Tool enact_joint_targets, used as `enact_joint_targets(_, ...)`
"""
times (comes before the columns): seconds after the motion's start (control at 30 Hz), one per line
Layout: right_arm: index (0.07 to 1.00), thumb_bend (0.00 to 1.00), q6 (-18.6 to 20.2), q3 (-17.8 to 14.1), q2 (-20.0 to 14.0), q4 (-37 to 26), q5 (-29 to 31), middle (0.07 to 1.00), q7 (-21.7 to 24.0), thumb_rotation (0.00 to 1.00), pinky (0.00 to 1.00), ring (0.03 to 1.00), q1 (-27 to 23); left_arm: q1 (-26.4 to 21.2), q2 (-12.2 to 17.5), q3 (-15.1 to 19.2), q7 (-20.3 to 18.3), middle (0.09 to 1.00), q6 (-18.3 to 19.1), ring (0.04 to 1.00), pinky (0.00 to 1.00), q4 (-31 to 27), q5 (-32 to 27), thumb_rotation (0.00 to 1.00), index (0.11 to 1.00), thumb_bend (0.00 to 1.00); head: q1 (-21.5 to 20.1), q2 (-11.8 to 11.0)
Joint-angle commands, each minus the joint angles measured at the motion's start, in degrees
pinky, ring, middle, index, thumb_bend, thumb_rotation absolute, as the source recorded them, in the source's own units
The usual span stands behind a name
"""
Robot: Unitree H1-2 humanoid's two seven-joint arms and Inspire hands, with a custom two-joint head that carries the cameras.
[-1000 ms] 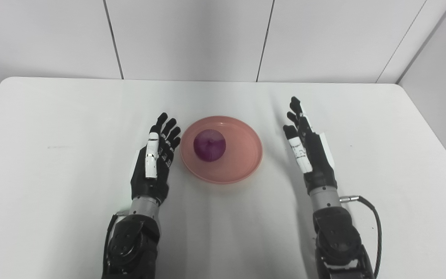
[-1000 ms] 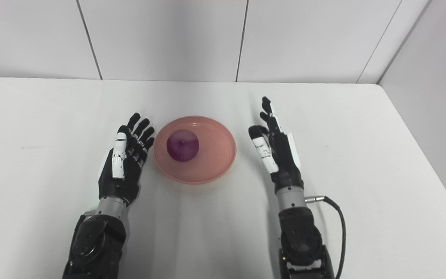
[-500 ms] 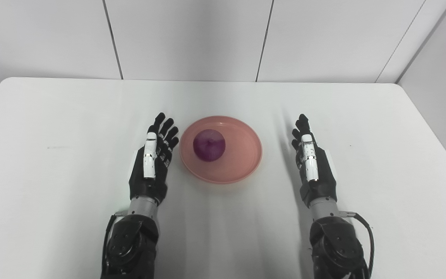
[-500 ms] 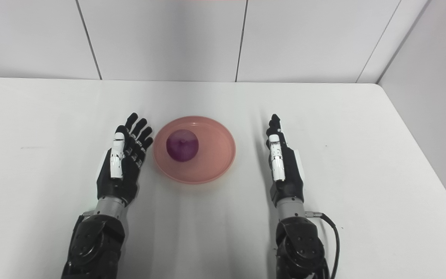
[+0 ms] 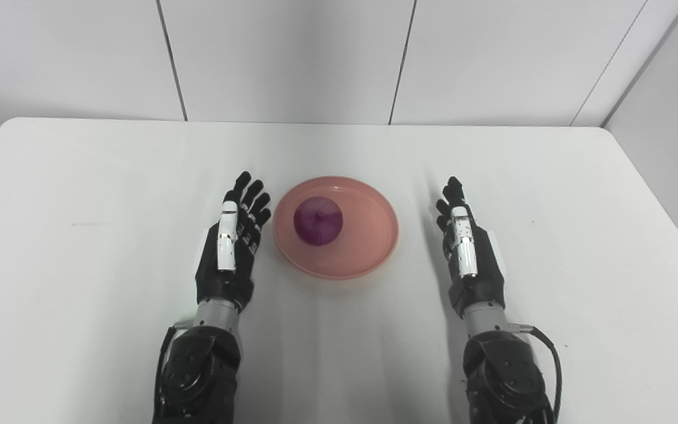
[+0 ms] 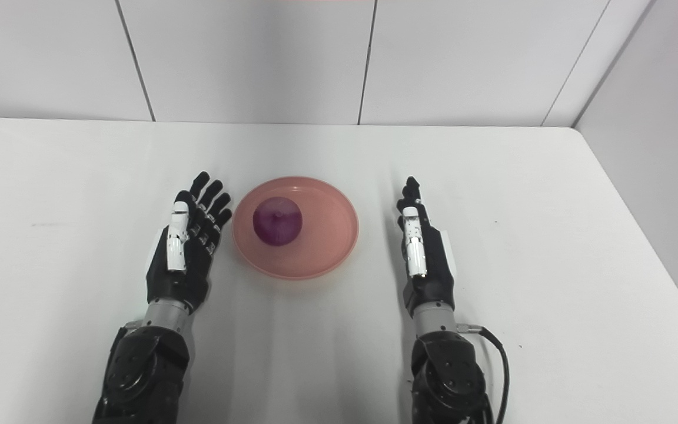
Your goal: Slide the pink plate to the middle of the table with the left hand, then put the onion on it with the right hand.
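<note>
The pink plate (image 5: 374, 247) is lying between the two hands, just beside the left hand (image 5: 230, 247) and a little apart from the right hand (image 5: 467, 253). A purple onion (image 5: 318, 220) is resting inside the plate, left of its centre. Both hands are being kept flat, fingers extended and empty, nothing being touched.

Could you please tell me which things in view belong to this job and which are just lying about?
Belonging to the job:
pink plate
onion, resting on the plate
left hand, open
right hand, open

Just lying about:
nothing besides the bare table
</note>
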Motion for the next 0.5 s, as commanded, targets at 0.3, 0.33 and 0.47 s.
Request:
enact_joint_targets(0.3,0.984,0.21,-1.85,0.41,0.15,-1.94,0.41,0.986,-0.08,1.0,1.0,0.978,-0.52,0.66,-0.09,0.5,0.11,0.947,2.6,0.943,0.96,-0.45,-0.49,1.0,0.928,0.42,0.23,-0.04)
enact_joint_targets(0.33,0.983,0.21,-2.29,0.43,0.15,-1.81,0.44,0.986,-0.08,1.0,1.0,0.979,-0.43,0.69,-0.05,0.5,0.08,0.947,2.54,0.943,0.96,-0.43,-0.44,1.0,0.928,0.42,0.23,-0.04)
enact_joint_targets(0.47,0.979,0.21,-2.61,0.37,0.2,-1.59,0.64,0.981,-0.06,1.0,1.0,0.973,-0.3,0.78,0.01,0.52,0.03,0.947,2.41,0.942,0.96,-0.39,-0.39,1.0,0.927,0.42,0.23,-0.04)
